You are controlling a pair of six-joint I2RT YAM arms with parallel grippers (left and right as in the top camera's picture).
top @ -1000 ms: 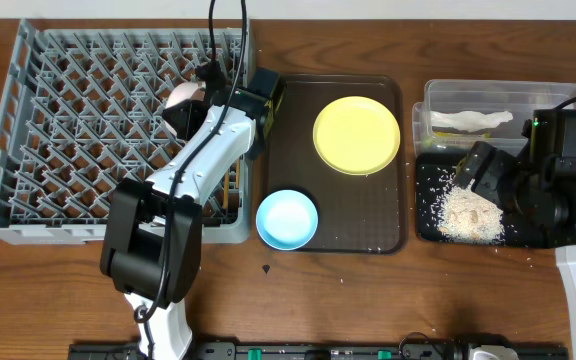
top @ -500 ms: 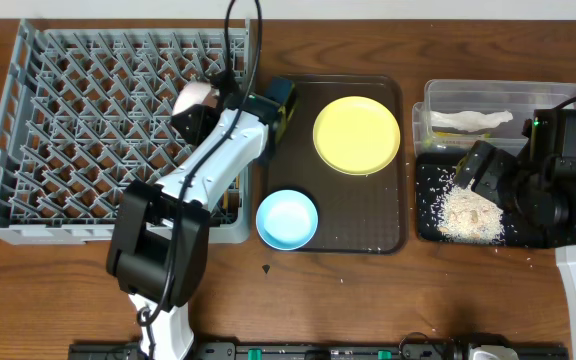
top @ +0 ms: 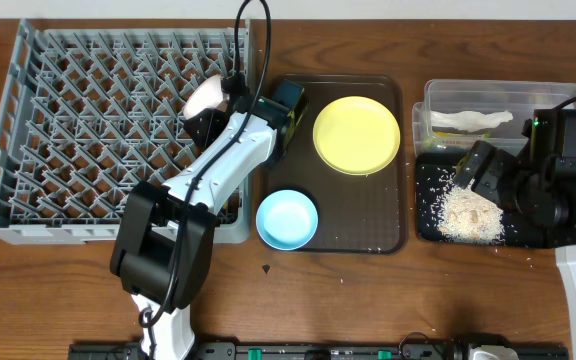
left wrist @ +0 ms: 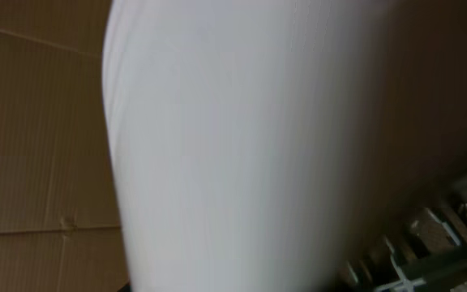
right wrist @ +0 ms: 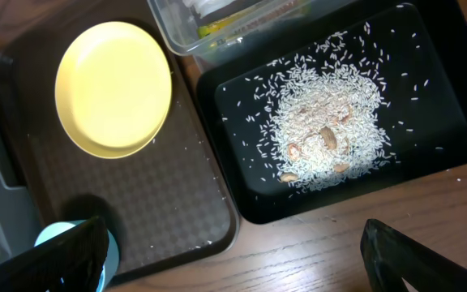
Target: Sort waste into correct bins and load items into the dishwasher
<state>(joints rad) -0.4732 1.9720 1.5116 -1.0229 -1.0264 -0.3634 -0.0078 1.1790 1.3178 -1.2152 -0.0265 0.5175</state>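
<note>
Since a second ago the white dish (top: 208, 93) has travelled to the right with the left gripper (top: 211, 108), from further in over the rack (top: 8, 120) to a spot near its right wall, towards the far end. Whether it is the bowl or the cup I cannot tell. In the left wrist view its smooth white side fills about half the picture, with brown cardboard at the left and a few grey pegs (left wrist: 428, 243) showing at the lower right.

The fingers are hidden in both views, so I cannot tell how far apart they stand, or whether they clamp the dish or only rest against it.

The step in hand looks like setting this dish into the rack. To do it well, I would:
- bring it down on edge between two rows of pegs, not on top of them;
- let the pegs take its weight before the fingers part;
- lift straight up afterwards, since the rack wall is close by.

Beyond the rack, the yellow plate (top: 357, 134) and blue bowl (top: 287, 219) wait on the brown serving tray (top: 368, 225). Well apart, the right gripper (right wrist: 233, 268) hangs spread wide and empty above the far edge of the black tray (top: 423, 228) of rice (top: 468, 210).
</note>
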